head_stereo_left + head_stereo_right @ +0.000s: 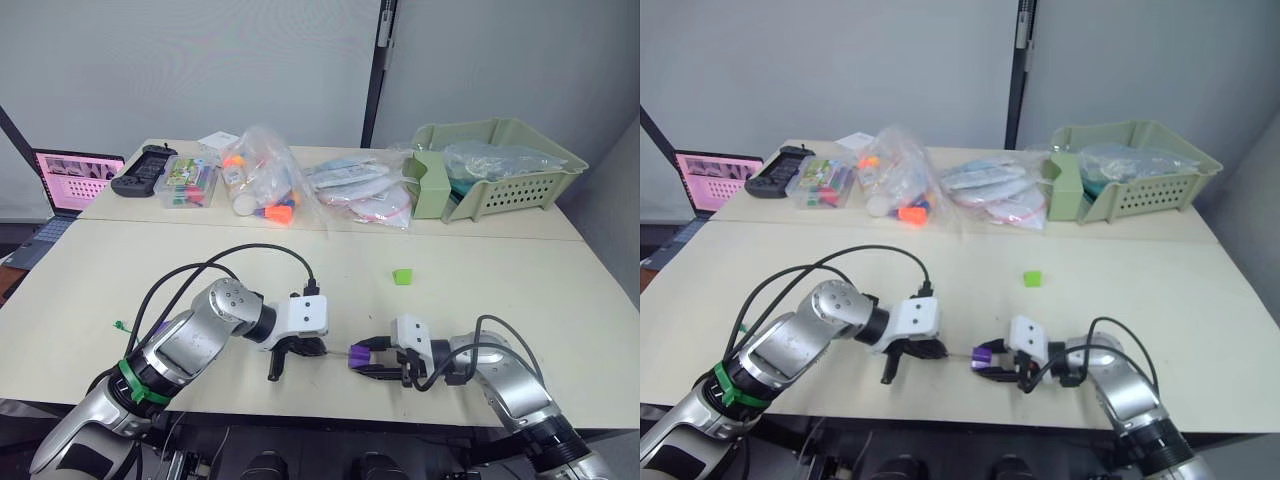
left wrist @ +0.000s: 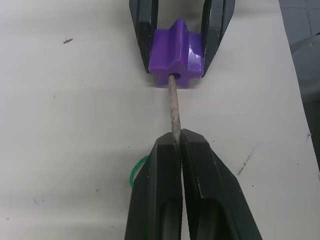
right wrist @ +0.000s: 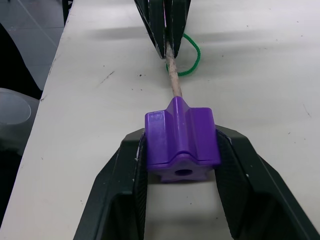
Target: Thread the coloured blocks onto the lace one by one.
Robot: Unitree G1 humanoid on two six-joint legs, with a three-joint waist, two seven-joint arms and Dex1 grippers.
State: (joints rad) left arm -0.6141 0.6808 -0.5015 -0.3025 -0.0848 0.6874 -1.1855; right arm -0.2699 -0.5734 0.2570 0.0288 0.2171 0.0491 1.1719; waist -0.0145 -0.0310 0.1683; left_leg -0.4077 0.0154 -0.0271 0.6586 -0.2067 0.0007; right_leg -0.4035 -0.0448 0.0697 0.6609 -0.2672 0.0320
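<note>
Two blocks: purple block [image 3: 182,137] on lace [image 2: 174,114], lime block [image 1: 402,276] apart.

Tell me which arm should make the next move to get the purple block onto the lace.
Left, probably. The left gripper is shut on the lace's stiff tip, already at the hole of the purple block. The right gripper just needs to hold that block steady while the left pushes through.

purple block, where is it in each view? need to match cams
Left eye: purple block at near table edge, in the right gripper.
Right eye: same spot.
Left wrist: far end, between the right jaws.
Right wrist: close up, clamped.
Shared landmark: the lace tip entering its hole, held by the left gripper.
</note>
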